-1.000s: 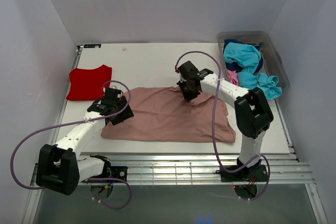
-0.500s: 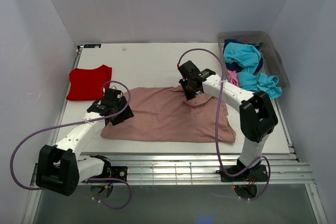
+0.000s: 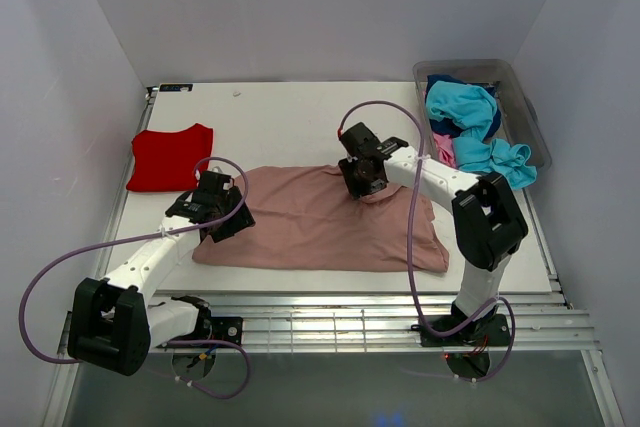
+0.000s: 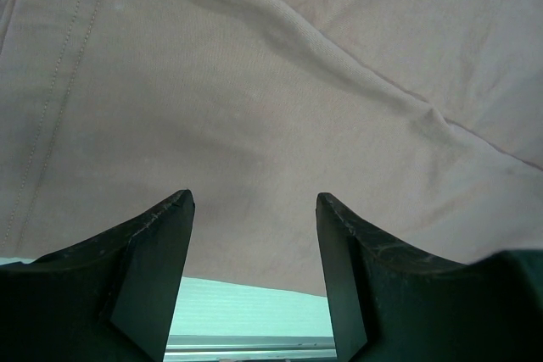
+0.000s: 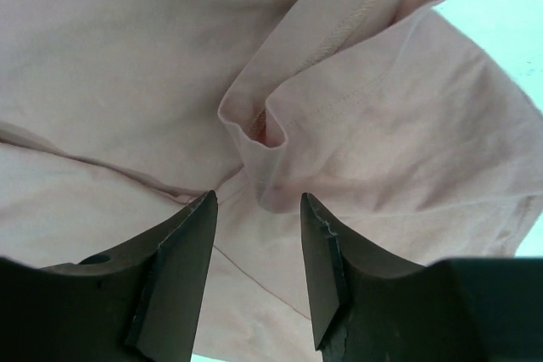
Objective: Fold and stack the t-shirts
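**Both grippers spread over the dusty-pink t-shirt**

Right gripper (image 5: 257, 197): the two fingers stand apart and nothing is pinched between them. A raised fold (image 5: 263, 129) of cloth sits just beyond the fingertips, in line with the gap. Whether the fingertips touch the cloth cannot be told. A stitched hem (image 5: 365, 6) runs along the bunched cloth above the fold. The top view places this gripper (image 3: 362, 179) over the far edge of the shirt, right of its middle.

Left gripper (image 4: 254, 197): the fingers are spread wide and hold nothing. Smooth cloth with one long diagonal crease fills the wrist view between and beyond the fingers. A strip of bare table shows below the cloth edge. In the top view this gripper (image 3: 228, 222) is at the shirt's left end, near its near corner.

Dusty-pink t-shirt (image 3: 320, 222): it lies spread flat across the middle of the white table (image 3: 280, 117), long side running left to right. Both grippers are over it.

Red t-shirt (image 3: 170, 155): it lies folded flat at the table's left edge, beyond the left gripper and apart from the dusty-pink shirt.

Clear grey bin (image 3: 470, 64): it stands at the far right corner of the table. It holds a loose heap: a turquoise t-shirt (image 3: 462, 112) on top, with navy cloth (image 3: 437, 80) and bright pink cloth (image 3: 443, 147) showing at its edges.

A purple cable (image 3: 40, 287) loops out from each arm.
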`<state>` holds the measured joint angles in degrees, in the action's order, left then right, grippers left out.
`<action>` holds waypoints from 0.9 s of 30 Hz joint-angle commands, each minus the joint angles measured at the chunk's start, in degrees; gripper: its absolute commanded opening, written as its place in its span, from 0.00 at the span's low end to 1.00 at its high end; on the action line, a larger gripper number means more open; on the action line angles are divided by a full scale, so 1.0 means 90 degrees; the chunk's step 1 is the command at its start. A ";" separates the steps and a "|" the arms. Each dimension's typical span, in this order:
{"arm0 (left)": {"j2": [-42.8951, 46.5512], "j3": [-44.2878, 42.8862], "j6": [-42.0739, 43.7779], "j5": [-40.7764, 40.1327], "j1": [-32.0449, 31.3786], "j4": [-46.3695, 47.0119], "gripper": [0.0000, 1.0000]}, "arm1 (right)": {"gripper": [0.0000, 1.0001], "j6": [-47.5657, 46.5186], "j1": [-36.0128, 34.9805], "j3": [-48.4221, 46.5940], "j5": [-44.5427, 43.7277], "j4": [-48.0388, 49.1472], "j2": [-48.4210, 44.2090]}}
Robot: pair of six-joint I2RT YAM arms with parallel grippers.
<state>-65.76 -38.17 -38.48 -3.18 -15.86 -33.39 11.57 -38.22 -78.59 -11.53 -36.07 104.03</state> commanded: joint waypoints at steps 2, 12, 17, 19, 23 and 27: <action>0.0217 -0.0094 -0.0031 -0.0086 0.0043 0.0028 0.70 | 0.51 -0.0045 -0.0011 0.0089 0.0343 0.0346 0.0150; -0.0086 -0.0719 0.0086 -0.0330 0.0043 0.0008 0.71 | 0.21 -0.0163 -0.0002 -0.0096 0.0217 0.0463 0.0502; -0.0593 -0.1342 0.0368 -0.0545 0.0053 0.0077 0.71 | 0.08 -0.0251 0.0008 -0.0418 -0.0485 0.0318 0.0414; -0.0827 -0.1616 0.0505 -0.0807 0.0082 0.0087 0.71 | 0.08 -0.0319 0.0037 -0.0768 -0.1030 0.0074 0.0365; -0.1908 -0.2475 0.1022 -0.1316 0.0316 0.0028 0.72 | 0.08 -0.0485 0.0426 -0.1297 -0.1346 -0.0200 0.0414; -0.2838 -0.3529 0.1345 -0.1531 0.0843 0.0008 0.72 | 0.08 -0.0651 0.0818 -0.1677 -0.1444 -0.0288 0.0715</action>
<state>-87.94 -64.66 -30.24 -12.95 -11.33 -33.17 7.64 -33.76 -90.35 -20.71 -36.69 108.75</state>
